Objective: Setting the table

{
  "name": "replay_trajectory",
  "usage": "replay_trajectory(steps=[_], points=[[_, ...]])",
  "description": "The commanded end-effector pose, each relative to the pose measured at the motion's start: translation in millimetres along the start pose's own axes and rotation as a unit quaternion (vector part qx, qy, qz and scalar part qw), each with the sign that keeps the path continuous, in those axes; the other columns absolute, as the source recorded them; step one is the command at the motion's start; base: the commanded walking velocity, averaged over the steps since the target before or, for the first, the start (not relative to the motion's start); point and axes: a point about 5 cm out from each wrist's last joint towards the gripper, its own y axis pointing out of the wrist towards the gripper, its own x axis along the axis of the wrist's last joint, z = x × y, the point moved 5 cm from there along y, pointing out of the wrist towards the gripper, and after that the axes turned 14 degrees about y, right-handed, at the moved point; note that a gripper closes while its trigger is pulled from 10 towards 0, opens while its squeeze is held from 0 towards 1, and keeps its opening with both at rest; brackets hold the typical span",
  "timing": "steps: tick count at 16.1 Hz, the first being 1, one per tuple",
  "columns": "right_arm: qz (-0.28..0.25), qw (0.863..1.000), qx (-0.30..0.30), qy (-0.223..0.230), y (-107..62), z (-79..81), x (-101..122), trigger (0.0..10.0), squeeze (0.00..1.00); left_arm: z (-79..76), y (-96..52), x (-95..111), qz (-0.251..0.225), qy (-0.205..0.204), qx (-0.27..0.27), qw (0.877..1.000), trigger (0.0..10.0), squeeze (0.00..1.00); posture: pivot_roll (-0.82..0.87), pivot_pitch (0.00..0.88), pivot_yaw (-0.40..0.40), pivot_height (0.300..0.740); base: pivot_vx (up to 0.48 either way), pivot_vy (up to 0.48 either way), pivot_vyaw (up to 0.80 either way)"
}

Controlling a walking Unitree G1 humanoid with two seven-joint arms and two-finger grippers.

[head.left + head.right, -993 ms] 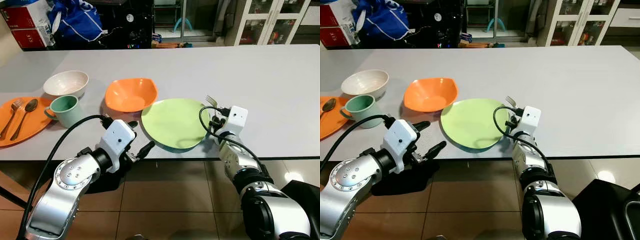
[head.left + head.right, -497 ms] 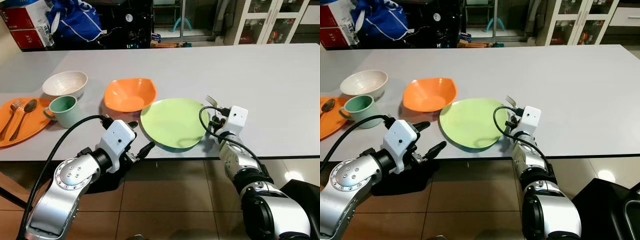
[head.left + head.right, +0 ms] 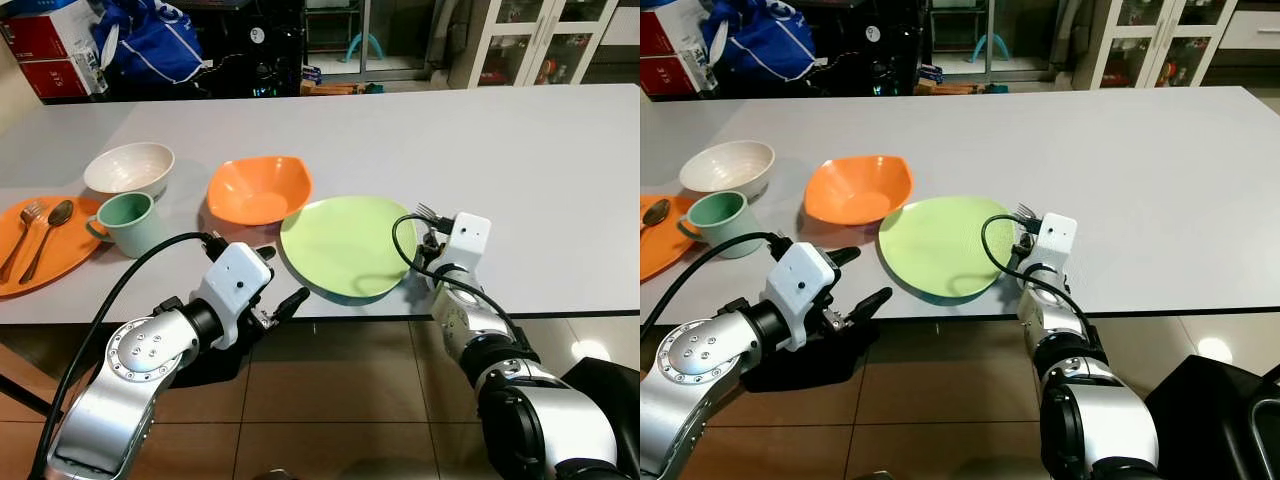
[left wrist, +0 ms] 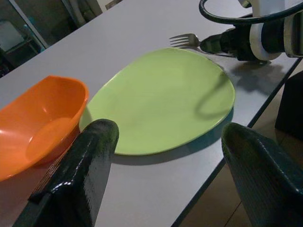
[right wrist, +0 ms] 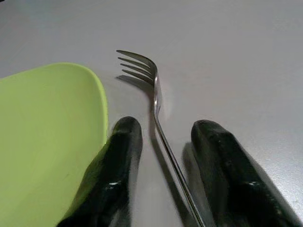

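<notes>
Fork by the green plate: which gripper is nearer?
Right. The right gripper has its fingers either side of the fork handle, beside the green plate. The left gripper is open across the plate from the fork, off the table's near edge.

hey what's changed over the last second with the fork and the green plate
The right hand is still at the fork, beside the green plate; its fingers now stand apart around the handle. The left hand stays open by the table's near edge. The plate, orange bowl and cup haven't moved.
</notes>
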Motion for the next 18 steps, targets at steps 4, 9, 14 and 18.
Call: replay_trajectory(steps=[4, 9, 14, 18], points=[[0.004, 1.0, -0.004, -0.006, 0.5, 2.1, -1, 10.0, 1.0, -1.3, -0.4, 3, 0.0, 0.009, -0.006, 1.0, 10.0, 0.0, 0.13, 0.0, 0.092, 0.74, 0.0, 0.0, 0.0], [-0.025, 0.999, 0.021, 0.003, 1.8, 10.4, 12, 10.0, 1.0, 0.5, 2.2, 4, -0.002, 0.01, -0.003, 1.0, 10.0, 0.0, 0.12, 0.0, 0.089, 0.74, 0.0, 0.0, 0.0], [-0.067, 0.997, 0.033, -0.01, 1.0, 13.0, 27, 10.0, 1.0, 0.8, 6.7, 5, -0.006, 0.011, 0.002, 1.0, 10.0, 0.0, 0.1, 0.0, 0.08, 0.74, 0.0, 0.0, 0.0], [-0.108, 0.992, 0.032, 0.051, -1.0, 7.5, 44, 10.0, 0.0, 7.6, 13.7, 8, -0.016, 0.005, 0.028, 0.999, 10.0, 0.0, 0.08, 0.0, 0.058, 0.74, 0.0, 0.0, 0.0]])
